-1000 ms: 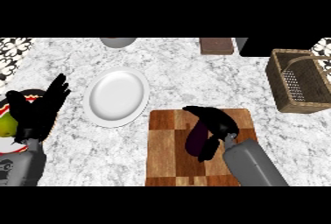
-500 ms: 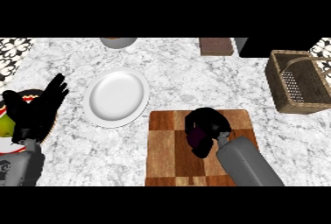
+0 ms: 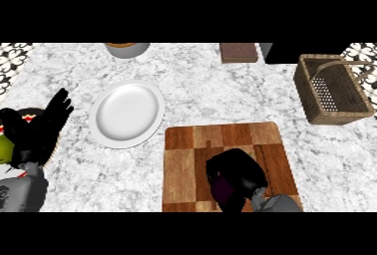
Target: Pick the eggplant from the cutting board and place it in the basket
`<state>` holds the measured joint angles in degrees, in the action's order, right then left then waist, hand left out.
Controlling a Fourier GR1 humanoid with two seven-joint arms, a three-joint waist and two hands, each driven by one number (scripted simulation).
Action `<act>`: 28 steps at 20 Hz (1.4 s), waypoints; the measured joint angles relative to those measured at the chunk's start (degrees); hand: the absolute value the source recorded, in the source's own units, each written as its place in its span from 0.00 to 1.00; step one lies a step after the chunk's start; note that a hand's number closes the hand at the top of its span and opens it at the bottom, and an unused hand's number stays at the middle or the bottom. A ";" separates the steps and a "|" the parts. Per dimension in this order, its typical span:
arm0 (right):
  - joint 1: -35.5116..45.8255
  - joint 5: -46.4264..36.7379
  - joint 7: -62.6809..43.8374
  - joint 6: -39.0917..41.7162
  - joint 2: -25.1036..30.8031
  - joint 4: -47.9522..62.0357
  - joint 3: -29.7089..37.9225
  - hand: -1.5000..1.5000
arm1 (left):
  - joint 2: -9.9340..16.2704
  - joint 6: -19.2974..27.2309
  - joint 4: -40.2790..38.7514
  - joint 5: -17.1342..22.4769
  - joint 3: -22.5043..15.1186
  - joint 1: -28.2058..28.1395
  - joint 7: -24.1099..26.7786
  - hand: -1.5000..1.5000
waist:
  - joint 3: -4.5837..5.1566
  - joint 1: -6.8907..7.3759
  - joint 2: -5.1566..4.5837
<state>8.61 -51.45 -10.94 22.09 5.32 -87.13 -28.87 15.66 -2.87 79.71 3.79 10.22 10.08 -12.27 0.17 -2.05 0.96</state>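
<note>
A white-and-grey marbled worktop [image 3: 213,94] is filling the view, with patterned dark tile showing at its 11 and 1 o'clock corners. A wooden cutting board [image 3: 221,144], chequered in light and dark brown blocks, is lying toward 6 o'clock, and its near edge is running out of the view. The right hand [image 3: 237,172] is hanging over the board's lower half with its black fingers curling around the dark purple eggplant [image 3: 221,188] (only a sliver of it is showing below the palm). At 2 o'clock a rectangular woven wicker basket [image 3: 324,112] with a hooped handle is sitting well apart from the board, and bare marble is lying between them. An oval white plate [image 3: 126,114] is resting at 9 o'clock, just beside the board's upper left corner. The left hand [image 3: 40,127] is resting at the 9 o'clock edge, fingers straight and spread. A round bowl [image 3: 126,49] and a brown block [image 3: 239,52] are sitting along the far 12 o'clock edge.
</note>
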 measured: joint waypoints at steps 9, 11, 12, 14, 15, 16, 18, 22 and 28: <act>-24.53 5.44 -1.98 -2.08 2.36 -33.95 -8.39 1.00 | 0.87 -0.54 0.83 0.49 0.85 -0.83 -0.31 0.50 | -0.15 -0.85 -0.14; -27.76 7.43 -1.76 -3.07 1.90 -40.77 -9.50 1.00 | 0.45 -0.10 0.66 0.15 0.58 -0.73 -0.39 0.50 | -0.16 -0.88 -0.18; -28.68 6.85 -1.87 -3.89 1.84 -42.70 -9.95 1.00 | 0.52 -0.12 0.56 0.25 0.61 -0.16 -0.83 0.50 | -0.15 -0.75 -0.22; -29.78 6.49 -2.16 -5.05 1.75 -45.94 -9.51 1.00 | 0.35 -0.15 0.90 0.10 0.24 0.04 -1.01 0.50 | -0.15 -0.47 -0.27; -29.91 6.53 -2.42 -5.85 1.15 -46.51 -9.58 1.00 | 0.37 -0.21 0.96 0.20 0.28 0.14 -1.13 0.50 | -0.14 -0.31 -0.31; -30.09 6.56 -2.91 -6.41 0.65 -46.91 -9.68 1.00 | 0.05 0.21 1.02 -0.19 -0.01 0.37 -1.08 0.50 | -0.13 -0.19 -0.36; -29.66 6.62 -4.60 -7.14 -0.89 -47.63 -9.87 1.00 | 0.05 0.19 0.85 -0.28 -0.09 0.54 -1.29 0.50 | -0.09 -0.06 -0.41; -27.47 6.68 -8.19 -7.55 -2.95 -48.67 -8.61 1.00 | -0.06 -0.01 1.63 -0.09 -0.26 0.33 -1.65 0.50 | -0.02 0.20 -0.35; -18.06 6.69 -15.53 -6.15 -5.36 -48.97 -2.88 1.00 | 0.03 -0.57 1.42 -0.01 -0.26 0.07 -0.94 0.50 | 0.06 0.88 -0.61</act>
<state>-9.45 -44.76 -26.48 15.93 -0.04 -136.10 -31.74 15.69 -3.44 81.13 3.78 9.96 10.15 -13.21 0.23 -1.16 0.35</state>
